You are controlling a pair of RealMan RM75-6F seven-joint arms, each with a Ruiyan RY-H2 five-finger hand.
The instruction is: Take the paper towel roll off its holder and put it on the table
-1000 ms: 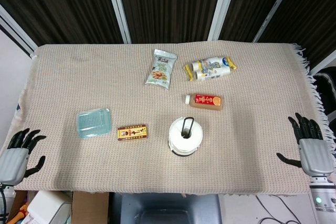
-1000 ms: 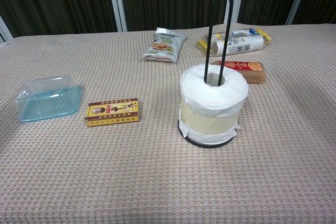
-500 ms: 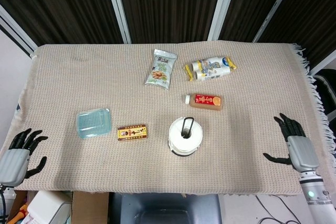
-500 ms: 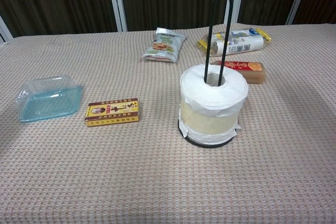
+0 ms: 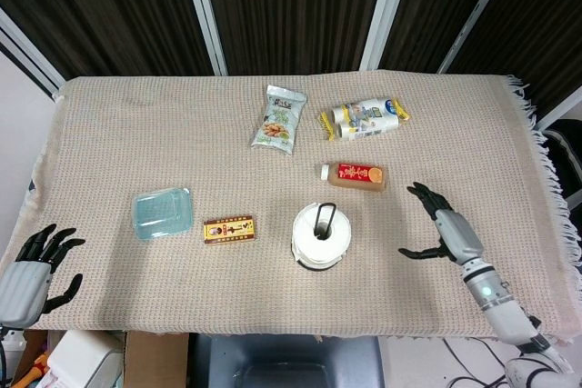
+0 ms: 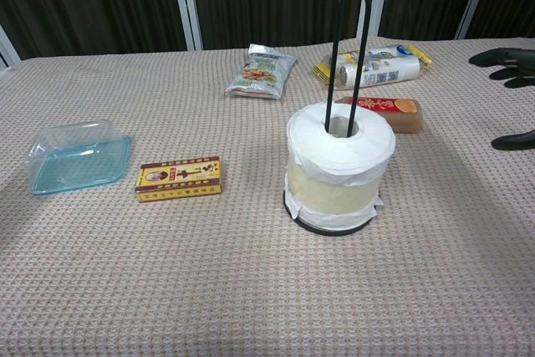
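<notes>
Your right robot hand [image 5: 446, 229] hangs over the tabletop [image 5: 473, 124] to the right of the paper towel roll [image 5: 321, 235], well apart from it, with its fingers spread and nothing in its grasp. In the chest view only its dark fingertips [image 6: 506, 58] show at the right edge, near the height of the roll's top. Your left robot hand [image 5: 32, 270] sits at the near left corner of the tabletop, fingers apart as well, holding nothing and far from everything else.

You have the paper towel roll still standing upright on its holder [image 6: 349, 48], whose black wire loop rises through the core and well above the roll. It stands near the front middle of the tabletop, on the woven beige cloth [image 5: 136, 124].

Just behind the roll you can see a small bottle with a red and orange label [image 5: 355, 174] lying on its side. Further back lie a snack bag [image 5: 279, 119] and a yellow-edged pack of bottles [image 5: 364, 118], side by side. To the left of the roll you have a flat red and yellow box [image 5: 228, 229], and beyond that a clear blue-tinted plastic container [image 5: 162, 212].
</notes>
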